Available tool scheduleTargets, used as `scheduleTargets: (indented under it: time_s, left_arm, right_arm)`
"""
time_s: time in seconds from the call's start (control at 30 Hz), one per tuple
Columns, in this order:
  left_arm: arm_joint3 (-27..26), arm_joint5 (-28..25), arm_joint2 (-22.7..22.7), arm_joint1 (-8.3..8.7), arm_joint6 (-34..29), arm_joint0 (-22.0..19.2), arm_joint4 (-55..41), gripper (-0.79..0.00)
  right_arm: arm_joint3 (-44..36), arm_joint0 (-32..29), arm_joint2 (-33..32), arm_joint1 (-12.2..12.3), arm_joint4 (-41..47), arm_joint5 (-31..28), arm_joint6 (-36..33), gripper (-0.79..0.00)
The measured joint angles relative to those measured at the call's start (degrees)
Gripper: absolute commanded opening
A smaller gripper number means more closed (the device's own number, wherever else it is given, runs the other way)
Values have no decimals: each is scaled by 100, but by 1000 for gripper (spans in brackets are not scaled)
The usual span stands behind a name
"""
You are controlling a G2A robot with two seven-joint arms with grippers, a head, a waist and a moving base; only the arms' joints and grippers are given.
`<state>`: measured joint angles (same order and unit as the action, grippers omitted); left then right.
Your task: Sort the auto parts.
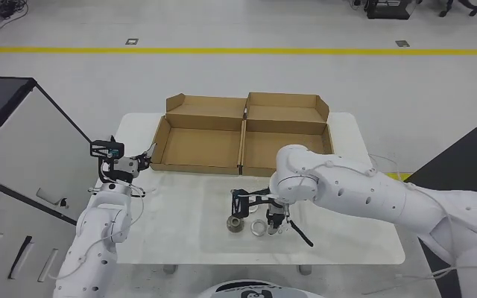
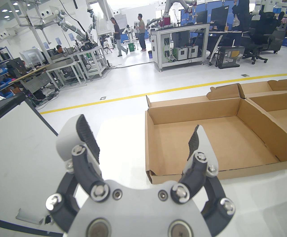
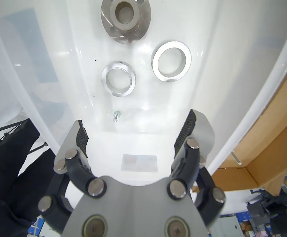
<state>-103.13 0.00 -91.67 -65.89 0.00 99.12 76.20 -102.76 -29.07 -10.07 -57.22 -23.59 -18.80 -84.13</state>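
You have, near the front of the table [image 1: 186,223]: one flange [image 3: 125,20], one larger ring [image 3: 171,61] and one smaller ring [image 3: 118,78], all flat with bores up. One bolt [image 3: 116,116] lies on its side, its long axis running from the rings towards the right gripper [image 3: 136,121], which is spread and empty above it. Two boxes sit at the back, the left box [image 1: 197,145] and the right box [image 1: 287,149]. The left gripper [image 2: 139,125] is spread and empty by the left box's corner.
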Motion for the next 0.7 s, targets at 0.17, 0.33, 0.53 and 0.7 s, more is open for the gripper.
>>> scheduleTargets:
  time_s: [0.17,0.33,0.53,0.7]
  left_arm:
    - [0,0,0,0,0,0,0,0]
    - [0,0,0,0,0,0,0,0]
    - [0,0,0,0,0,0,0,0]
    - [0,0,0,0,0,0,0,0]
  right_arm:
    - [109,-99,-48,29,-66,-46,19,-145]
    - [138,-209,-43,40,-67,-113,-24,-305]
    - [135,-256,-3,61,-47,-95,-40,-400]
    - [105,-298,33,84,8,-76,-60,-397]
